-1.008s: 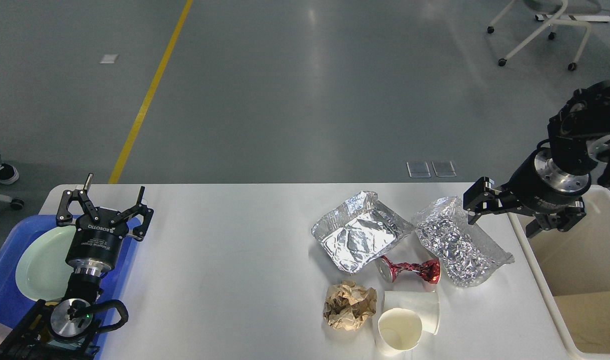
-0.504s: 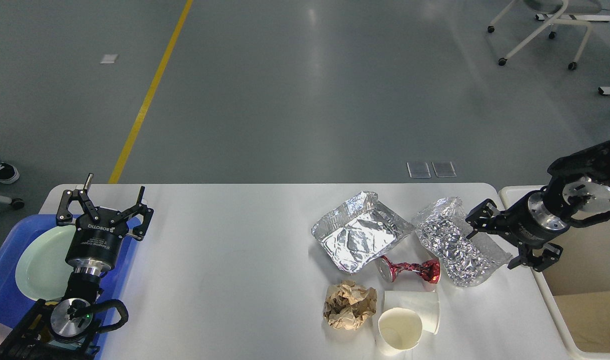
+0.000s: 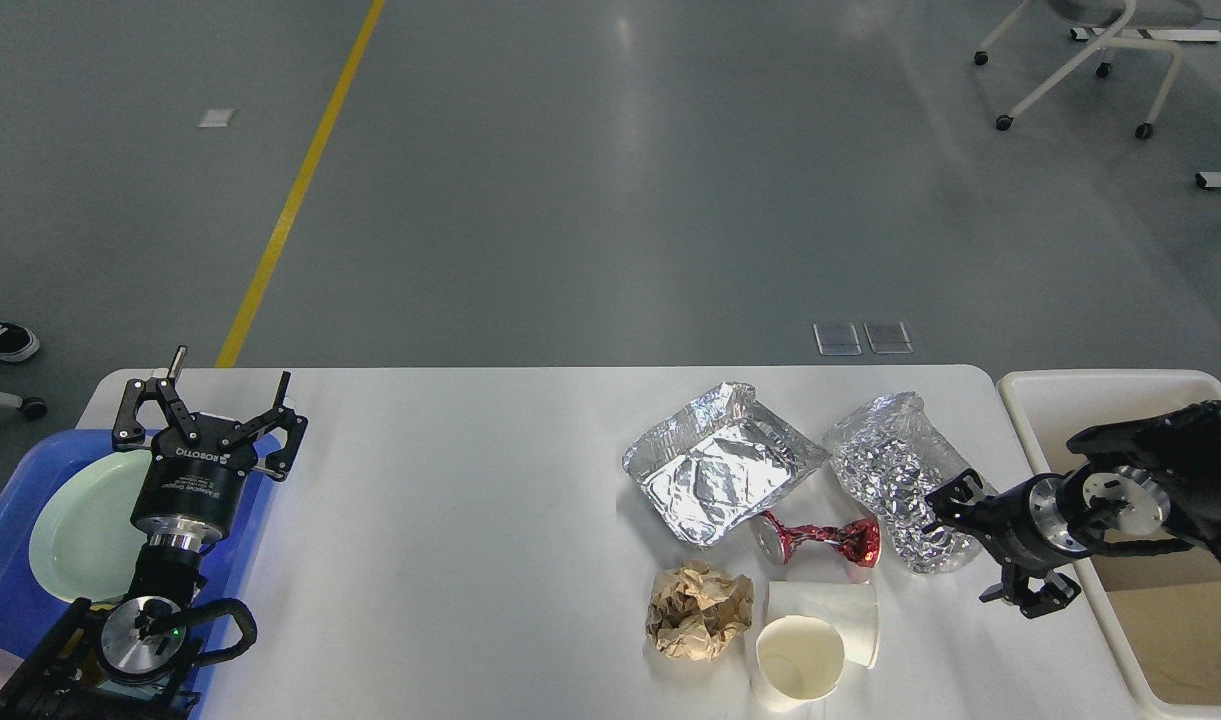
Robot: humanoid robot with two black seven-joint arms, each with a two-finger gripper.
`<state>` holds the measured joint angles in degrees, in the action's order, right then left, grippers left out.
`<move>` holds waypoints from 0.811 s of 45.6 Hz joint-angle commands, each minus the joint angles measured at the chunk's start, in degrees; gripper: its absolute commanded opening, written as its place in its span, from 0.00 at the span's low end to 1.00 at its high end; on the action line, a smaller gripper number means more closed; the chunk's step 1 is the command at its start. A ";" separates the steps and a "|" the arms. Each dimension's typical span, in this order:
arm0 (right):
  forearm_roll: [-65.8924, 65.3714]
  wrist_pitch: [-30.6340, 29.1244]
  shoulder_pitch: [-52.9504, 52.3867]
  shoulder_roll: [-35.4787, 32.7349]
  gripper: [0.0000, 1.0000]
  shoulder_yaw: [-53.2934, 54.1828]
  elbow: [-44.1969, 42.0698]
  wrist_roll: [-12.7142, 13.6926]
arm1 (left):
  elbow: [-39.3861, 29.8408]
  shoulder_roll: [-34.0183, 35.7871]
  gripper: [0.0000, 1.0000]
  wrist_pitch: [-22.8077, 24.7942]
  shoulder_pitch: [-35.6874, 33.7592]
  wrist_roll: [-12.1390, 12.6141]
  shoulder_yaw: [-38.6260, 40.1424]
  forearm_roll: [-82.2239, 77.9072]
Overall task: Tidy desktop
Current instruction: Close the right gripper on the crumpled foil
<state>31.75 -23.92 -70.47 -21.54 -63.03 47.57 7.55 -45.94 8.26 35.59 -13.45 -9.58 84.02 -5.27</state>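
The white desktop (image 3: 470, 520) holds litter on its right half: an open foil tray (image 3: 715, 470), a crumpled foil bag (image 3: 890, 465), a crushed red can (image 3: 820, 540), a ball of brown paper (image 3: 698, 610) and two white paper cups (image 3: 800, 655) lying together. My right gripper (image 3: 985, 545) is open and low over the table, at the near right end of the foil bag, one finger touching or just over its edge. My left gripper (image 3: 228, 395) is open and empty at the table's left edge.
A blue tray (image 3: 0, 590) with a pale green plate (image 3: 80, 530) sits at the left under my left arm. A cream bin (image 3: 1120, 395) stands off the table's right end. A chair on castors (image 3: 1080, 60) stands far back right.
My right arm has swung down and toward me, from high over the foil bag's far end to low at its near right end. The left arm has not moved.
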 commanded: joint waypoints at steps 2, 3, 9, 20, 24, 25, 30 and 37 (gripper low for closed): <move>-0.02 1.94 4.73 0.09 0.86 3.35 -4.67 0.01 | -0.02 0.00 0.96 0.00 0.00 0.00 0.00 0.00; -0.02 2.38 4.99 0.09 0.85 3.53 -4.85 0.01 | 0.06 0.00 0.96 0.00 0.00 0.00 0.00 0.00; -0.02 5.37 5.61 0.09 0.65 3.70 -4.85 0.01 | 0.07 0.00 0.96 0.00 0.00 0.00 0.00 0.00; 0.06 7.13 6.14 0.09 0.29 5.11 -4.67 0.01 | -0.02 0.00 0.96 0.00 0.00 0.00 0.00 0.00; 0.24 6.86 5.96 0.09 0.03 5.20 -4.41 0.01 | -0.02 0.00 0.96 0.00 0.00 0.00 0.00 0.00; 0.15 6.86 6.05 0.09 0.00 5.37 -4.50 0.01 | 0.06 0.00 0.96 0.00 0.00 0.00 0.00 0.00; -0.02 7.22 6.40 0.00 0.00 5.73 -4.59 0.01 | 0.06 0.00 0.96 0.00 0.00 0.00 0.00 0.00; 0.42 7.22 6.31 -0.08 0.00 6.25 -4.41 0.10 | 0.07 0.00 0.96 0.00 0.00 0.00 0.00 0.00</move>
<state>31.83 -16.65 -64.17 -21.55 -57.19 43.08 7.56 -45.94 8.26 35.59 -13.45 -9.58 84.02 -5.27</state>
